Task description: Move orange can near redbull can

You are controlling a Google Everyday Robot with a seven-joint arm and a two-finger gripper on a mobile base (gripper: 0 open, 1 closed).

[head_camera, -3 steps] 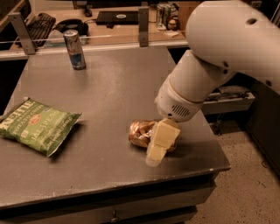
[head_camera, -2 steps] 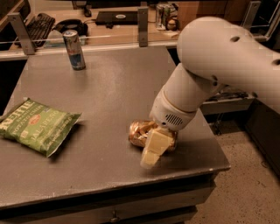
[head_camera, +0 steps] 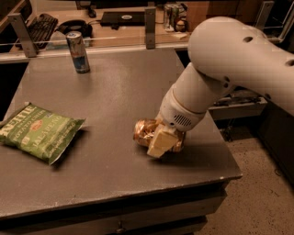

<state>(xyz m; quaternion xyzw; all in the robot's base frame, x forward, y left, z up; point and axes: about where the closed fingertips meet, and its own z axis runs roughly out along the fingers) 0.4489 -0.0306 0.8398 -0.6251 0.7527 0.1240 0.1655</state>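
The orange can (head_camera: 146,131) lies on its side on the grey table (head_camera: 115,92), near the front right. My gripper (head_camera: 161,140) is down on the can, with one pale finger (head_camera: 157,144) across its front; the can's middle is hidden behind it. The redbull can (head_camera: 78,52) stands upright at the far left of the table, well away from the orange can and the gripper.
A green chip bag (head_camera: 36,131) lies at the left front of the table. Behind the table's far edge runs a rail with posts (head_camera: 149,22), then a desk with a keyboard (head_camera: 39,24) and more cans (head_camera: 172,13). The table's right edge drops to the floor.
The arm has swung a little to the left and lower over the orange can. The can has shifted slightly; the chip bag and the redbull can have not moved.
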